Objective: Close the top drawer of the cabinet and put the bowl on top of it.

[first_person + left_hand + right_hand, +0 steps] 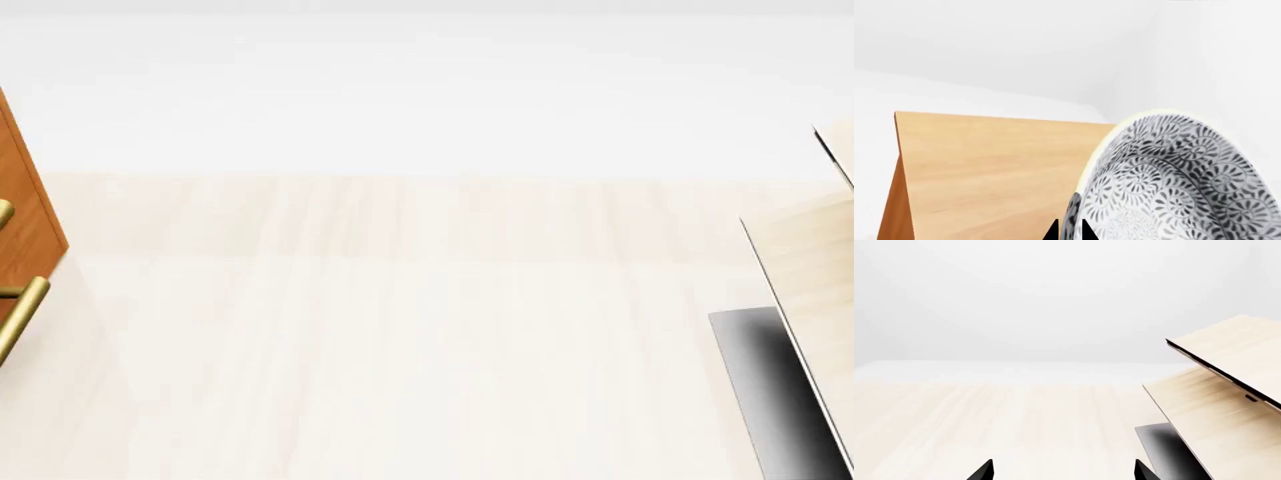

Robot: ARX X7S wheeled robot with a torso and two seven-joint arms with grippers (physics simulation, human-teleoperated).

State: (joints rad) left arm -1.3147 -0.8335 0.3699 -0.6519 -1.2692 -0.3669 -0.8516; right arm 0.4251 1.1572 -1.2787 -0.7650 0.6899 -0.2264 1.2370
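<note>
In the left wrist view my left gripper [1069,233] is shut on the rim of the bowl [1174,180], one black fingertip on each side of its wall. The bowl is white with a dense grey-blue floral pattern and is tilted on edge. Behind it lies the flat orange-brown top of the cabinet [987,165]. The head view shows only a sliver of the cabinet [24,195] at far left, with two brass bar handles [19,312]. I cannot tell from it how the top drawer stands. My right gripper [1063,471] is open over pale floor with nothing between its fingers.
A pale light-wood shelf unit [807,270] with a dark base [774,395] stands at the right, also seen as the shelf unit [1227,390] in the right wrist view. Pale wooden floor [400,330] runs between it and the cabinet, up to a white wall.
</note>
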